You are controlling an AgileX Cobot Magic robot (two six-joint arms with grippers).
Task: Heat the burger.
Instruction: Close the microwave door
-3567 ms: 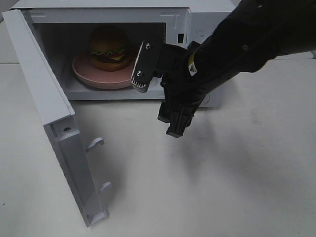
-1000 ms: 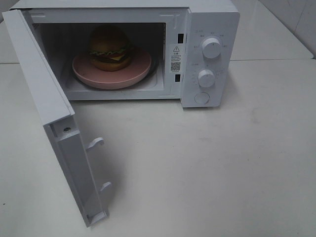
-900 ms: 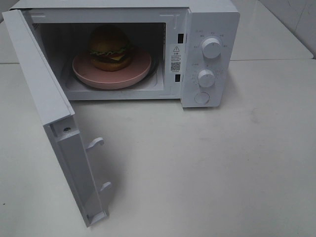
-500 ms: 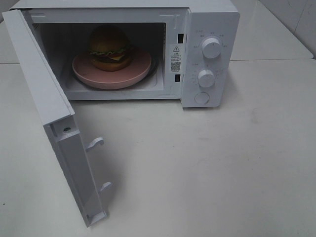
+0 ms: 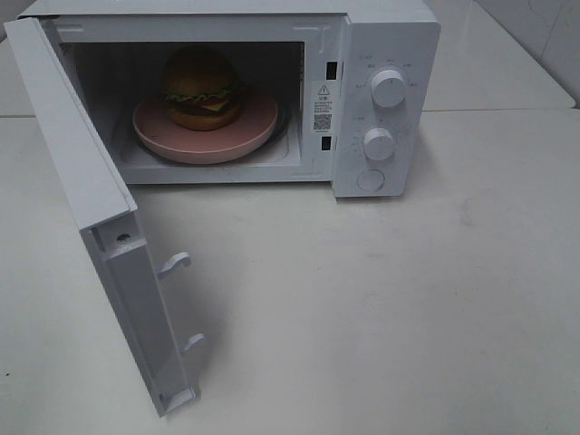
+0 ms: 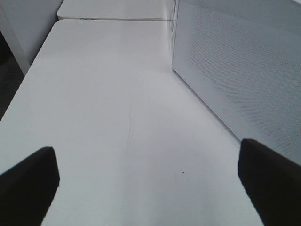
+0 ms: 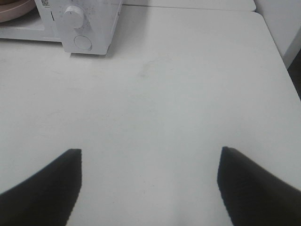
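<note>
On the left, left gripper (image 6: pixel 146 160) wide open, holding nothing, touching nothing, dark fingers (image 6: pixel 28 183) far apart above the white table (image 6: pixel 117 94). Pointed along the table top, just beside the swung-open door (image 6: pixel 244 61) of the microwave (image 5: pixel 385 36). Dark floor (image 6: pixel 5 84) past the table's edge. In the middle, inside the microwave, the burger (image 5: pixel 201 88) sitting on the pink plate (image 5: pixel 258 122). Two round knobs (image 5: pixel 388 88) and a round button (image 5: pixel 370 180) on the front. On the right, right gripper (image 7: pixel 149 155) open wide as well, empty, tipped down over the table, facing the knobs from well apart.
</note>
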